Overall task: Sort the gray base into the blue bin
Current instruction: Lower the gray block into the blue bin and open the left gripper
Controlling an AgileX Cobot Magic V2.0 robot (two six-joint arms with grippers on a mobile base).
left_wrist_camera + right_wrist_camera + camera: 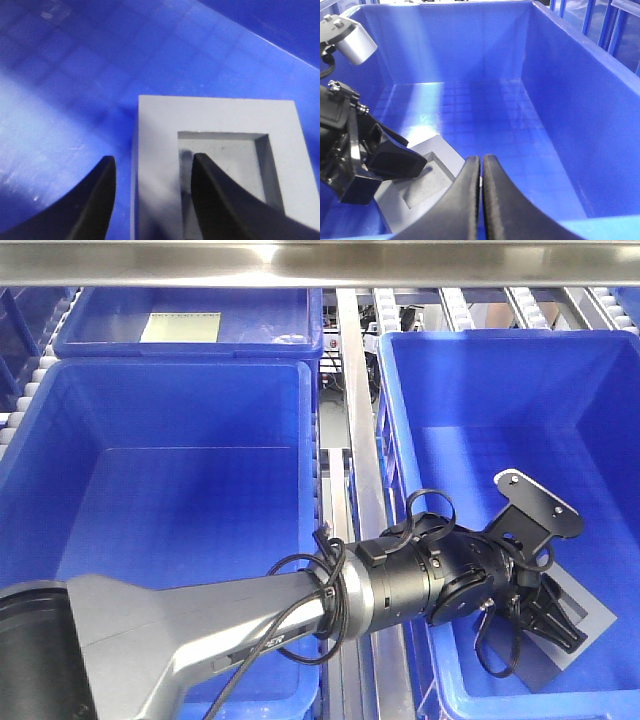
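A: Fingers (220,200) of the left hand (150,195) stand narrowly parted astride one wall of the gray base (215,150), one in its recess, one outside.

B: Released or gripped?

A: Released (a gap is visible). Base lies flat on the blue bin (420,410) floor, near its front edge, recess upward, roughly square, no clear long axis. I judge this the placing step; next: lift straight out.

B: Right hand (482,192)?

A: Closed, empty, in front of the bin.
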